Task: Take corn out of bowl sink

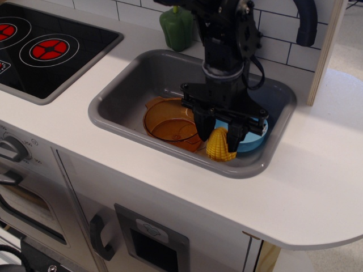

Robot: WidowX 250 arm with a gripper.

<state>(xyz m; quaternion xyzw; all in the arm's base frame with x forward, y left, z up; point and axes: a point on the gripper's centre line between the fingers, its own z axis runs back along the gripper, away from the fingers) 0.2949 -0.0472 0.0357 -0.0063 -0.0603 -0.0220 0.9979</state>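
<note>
Bright even light, soft shadows, sharp

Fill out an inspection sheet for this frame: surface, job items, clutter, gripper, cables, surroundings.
Surface: white counter with a grey sink set into it.
Job's things: yellow corn is outside the light-blue bowl, low at the sink's front wall between the fingers; the bowl is partly hidden behind the gripper.
Clutter: amber pot in the sink, left of the corn; green pepper on the counter behind the sink.
Gripper: gripper shut on the corn, pointing down.
Cables: black cable looping beside the arm.
Surroundings: black stove with red burners at left, tiled wall behind, wooden panel at right.
</note>
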